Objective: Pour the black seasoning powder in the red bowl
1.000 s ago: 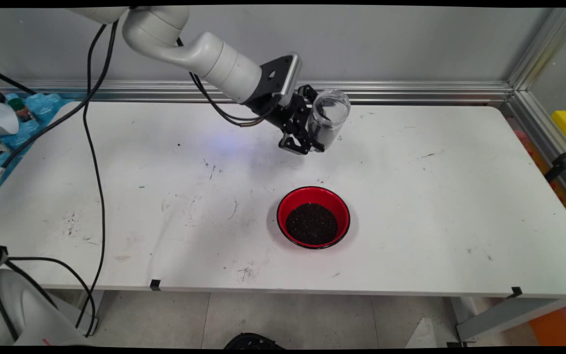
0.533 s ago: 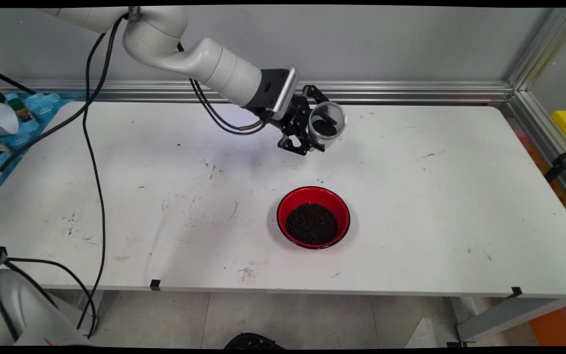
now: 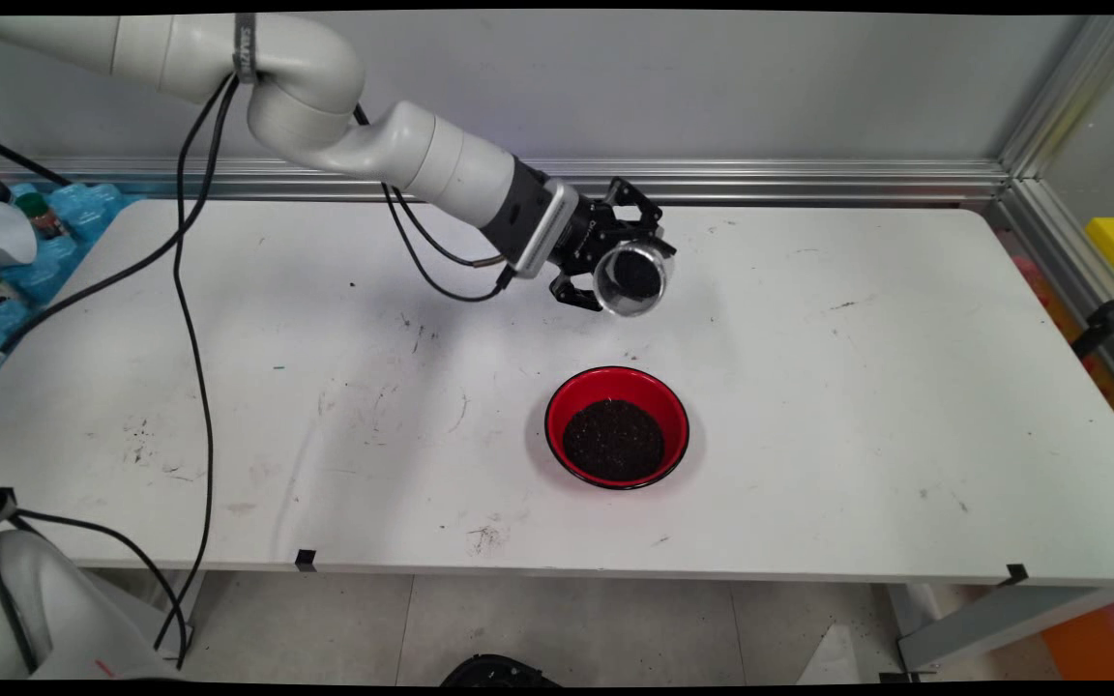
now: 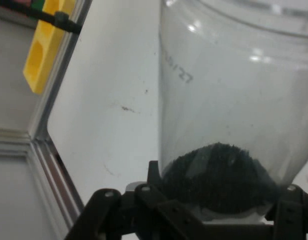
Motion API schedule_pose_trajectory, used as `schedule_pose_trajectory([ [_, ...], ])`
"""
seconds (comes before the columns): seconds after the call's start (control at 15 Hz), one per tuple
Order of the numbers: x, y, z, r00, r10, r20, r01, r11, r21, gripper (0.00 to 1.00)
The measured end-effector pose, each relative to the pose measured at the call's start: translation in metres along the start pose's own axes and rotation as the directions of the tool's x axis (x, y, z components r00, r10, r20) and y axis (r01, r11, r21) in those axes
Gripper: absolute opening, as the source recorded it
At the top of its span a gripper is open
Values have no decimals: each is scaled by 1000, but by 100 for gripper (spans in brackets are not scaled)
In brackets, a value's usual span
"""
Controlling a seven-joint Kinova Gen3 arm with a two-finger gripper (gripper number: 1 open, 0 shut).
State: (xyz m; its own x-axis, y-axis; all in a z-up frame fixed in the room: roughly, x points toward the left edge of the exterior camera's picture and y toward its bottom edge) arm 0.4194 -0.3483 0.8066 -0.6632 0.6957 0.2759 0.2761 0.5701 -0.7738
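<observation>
The gripper [image 3: 615, 253] is clamped on a clear plastic jar [image 3: 629, 278] with a dark granular residue at its base, tilted in the air above the white table [image 3: 857, 387]. The red bowl [image 3: 617, 426] of dark granules sits at six o'clock, well apart.

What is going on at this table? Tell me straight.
The white arm's black two-finger gripper is shut on a clear plastic jar with dark grains at its bottom, held in the air above the white table. Nearer the camera, a red bowl of the same dark grains stands on the table.
</observation>
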Motion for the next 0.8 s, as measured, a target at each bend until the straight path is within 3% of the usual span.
schedule_pose_trajectory([
  [0.4, 0, 8, 7, 987, 162, 20, -163, 986, 47, 0],
  [0.6, 5, 12, 12, 962, 268, 48, -271, 959, 83, 0],
  [0.8, 10, 16, 15, 945, 320, 66, -326, 940, 99, 0],
])
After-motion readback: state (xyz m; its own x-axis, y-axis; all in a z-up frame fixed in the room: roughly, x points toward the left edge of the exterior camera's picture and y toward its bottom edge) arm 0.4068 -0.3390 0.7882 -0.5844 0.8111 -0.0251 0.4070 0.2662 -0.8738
